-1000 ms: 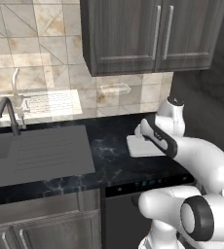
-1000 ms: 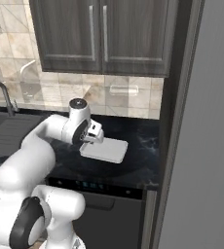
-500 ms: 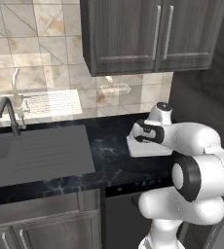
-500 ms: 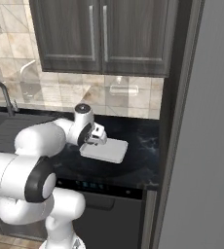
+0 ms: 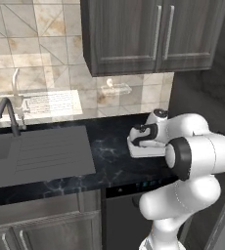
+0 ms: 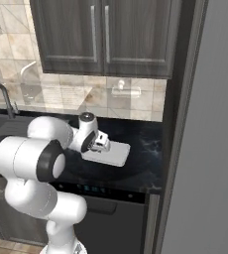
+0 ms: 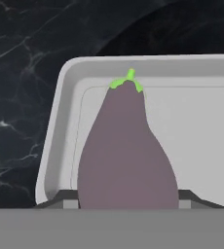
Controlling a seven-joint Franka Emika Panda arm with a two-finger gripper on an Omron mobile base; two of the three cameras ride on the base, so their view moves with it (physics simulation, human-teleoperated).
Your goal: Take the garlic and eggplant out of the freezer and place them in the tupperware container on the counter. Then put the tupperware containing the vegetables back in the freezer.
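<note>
The tupperware container (image 5: 145, 150) lies flat on the black counter (image 5: 109, 161), near the counter's front edge and well right of the sink basin (image 5: 36, 154). Bare marble runs between sink and tray, and a strip of dark counter stays open behind the tray up to the tiled wall. To the tray's right the counter ends at a tall dark panel, with the wide grey door of the freezer (image 6: 205, 149) beyond it. The wood-grain wall cabinets (image 6: 103, 37) hang well above the tray.

The gripper (image 6: 102, 143) hangs over the tray's left part, its jaws pinching the eggplant (image 7: 126, 153). In the hand view the purple body sits between the two dark tips, green stem pointing toward the tray's far rim, the white floor (image 7: 196, 136) behind it. Whether the eggplant touches that floor cannot be told. The tray's rounded corner shows to the eggplant's left, with marble just past it.

Compared with a second ago, the arm has folded: elbow and shoulder now bulk large in front of the tray, while the hand has stayed over the tray. The tray has not moved.
</note>
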